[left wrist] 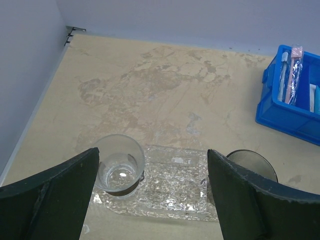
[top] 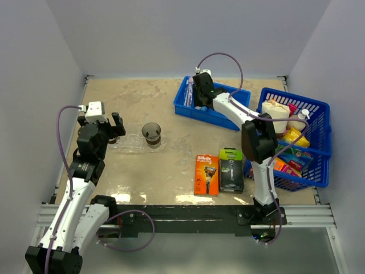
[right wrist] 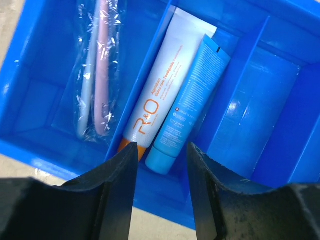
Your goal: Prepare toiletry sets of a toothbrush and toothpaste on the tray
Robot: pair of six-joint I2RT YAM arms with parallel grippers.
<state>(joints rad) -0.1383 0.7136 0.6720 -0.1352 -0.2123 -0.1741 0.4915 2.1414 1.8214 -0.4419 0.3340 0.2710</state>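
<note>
Although the blue bin (top: pixel 205 119) is stocked and the clear tray (left wrist: pixel 172 185), with the left gripper (left wrist: pixel 152 155) gaping wide and empty above it, carries a cup (left wrist: pixel 120 167) at each end, no set looks begun. Both toothpaste tubes (right wrist: pixel 160 85) lie in one compartment of the bin, the wrapped toothbrushes (right wrist: pixel 95 70) in the one beside it, and the right gripper (right wrist: pixel 160 150) hangs over the tubes' near ends, parted and holding nothing.

White arm links (top: pixel 72 202), black joints, looping purple cables (top: pixel 219 54); broad black tapered fingers (left wrist: pixel 55 195)
</note>
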